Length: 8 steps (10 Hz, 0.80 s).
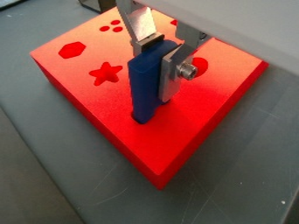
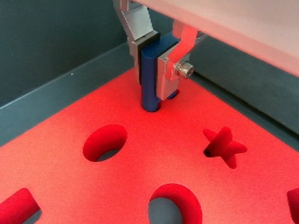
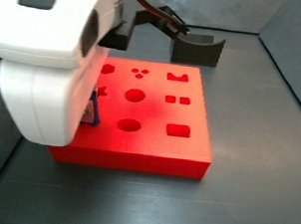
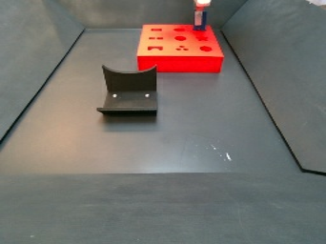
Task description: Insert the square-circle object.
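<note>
My gripper (image 1: 162, 57) is shut on a blue upright bar, the square-circle object (image 1: 145, 87), which stands between the silver fingers in both wrist views (image 2: 152, 79). Its lower end meets the top face of the red block (image 1: 205, 109) and looks slightly sunk in; the hole under it is hidden. In a side view the gripper (image 4: 201, 13) is over the block's far right corner (image 4: 178, 59). In a side view the white arm (image 3: 44, 64) hides most of the gripper.
The red block has several shaped holes: a star (image 1: 107, 73), a hexagon (image 1: 73, 50), an oval (image 2: 105, 142) and a group of small dots. The dark fixture (image 4: 128, 92) stands on the grey floor in front of the block, also in a side view (image 3: 197, 46). Dark walls surround the floor.
</note>
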### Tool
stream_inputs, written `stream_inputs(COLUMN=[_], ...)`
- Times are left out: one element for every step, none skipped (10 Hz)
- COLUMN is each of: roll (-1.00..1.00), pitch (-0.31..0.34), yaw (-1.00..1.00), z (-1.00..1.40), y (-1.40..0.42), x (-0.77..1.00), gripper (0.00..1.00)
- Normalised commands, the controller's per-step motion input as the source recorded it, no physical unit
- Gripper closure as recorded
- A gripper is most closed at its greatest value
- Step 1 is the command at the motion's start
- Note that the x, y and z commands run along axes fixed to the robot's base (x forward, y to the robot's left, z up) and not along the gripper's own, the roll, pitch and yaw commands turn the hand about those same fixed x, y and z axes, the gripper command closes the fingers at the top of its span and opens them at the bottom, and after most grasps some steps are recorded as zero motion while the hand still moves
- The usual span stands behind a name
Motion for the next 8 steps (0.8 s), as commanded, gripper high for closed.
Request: stream_inputs(roll=[-0.26,-0.30,-0.06,0.00,-0.09,0.00,-0.05,-0.10], pitch=[0.166,0.059,0.000,-0.010,-0.139,-0.203,-0.261,-0.151], yaw=[0.04,0.14,0.00,0.00,0.00,0.00,0.00,0.00], z=[-0.53,-0.55,-0.02,-0.03,-0.62,-0.88,-0.72,-0.13], y=[0.11,0.18,0.01,0.00,0.12,0.06,0.03,0.00], x=[0.49,0.23,0.00,-0.01,-0.13,-0.31,-0.27,-0.09], gripper=[1.00,1.00,1.00,1.00,1.00,1.00,1.00,1.00])
